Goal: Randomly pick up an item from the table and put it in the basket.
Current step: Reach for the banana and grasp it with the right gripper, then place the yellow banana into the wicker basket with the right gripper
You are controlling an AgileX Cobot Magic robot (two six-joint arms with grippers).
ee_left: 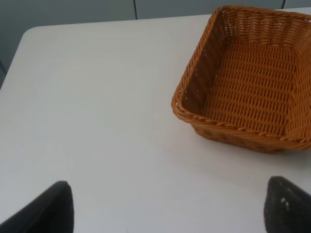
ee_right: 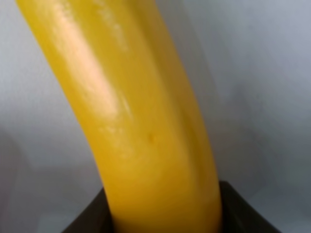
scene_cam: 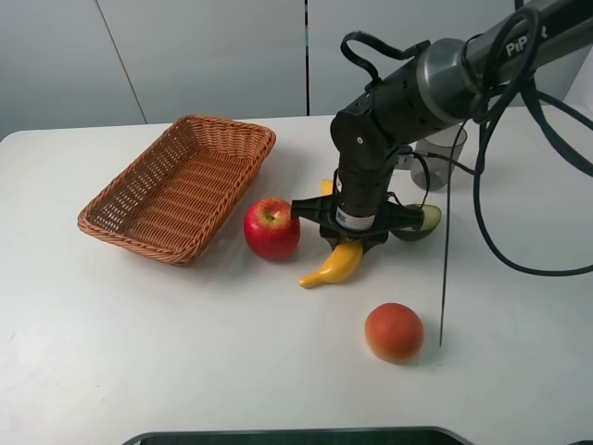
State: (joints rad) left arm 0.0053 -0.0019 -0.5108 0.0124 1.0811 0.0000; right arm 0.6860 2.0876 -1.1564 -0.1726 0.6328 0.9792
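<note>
Right claw (scene_cam: 348,243) grips the banana (scene_cam: 334,267) beside the apple (scene_cam: 271,228)

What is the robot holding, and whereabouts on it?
The right gripper grips the banana near its middle, as it lies on the table. The left gripper is open and empty.

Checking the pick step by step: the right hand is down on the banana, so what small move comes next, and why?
Probably a short straight lift. The right hand looks closed on the banana, its fingers pressing both sides in the wrist view, while the banana's tip seems to rest on the table. Rising first should clear the apple between it and the basket.
</note>
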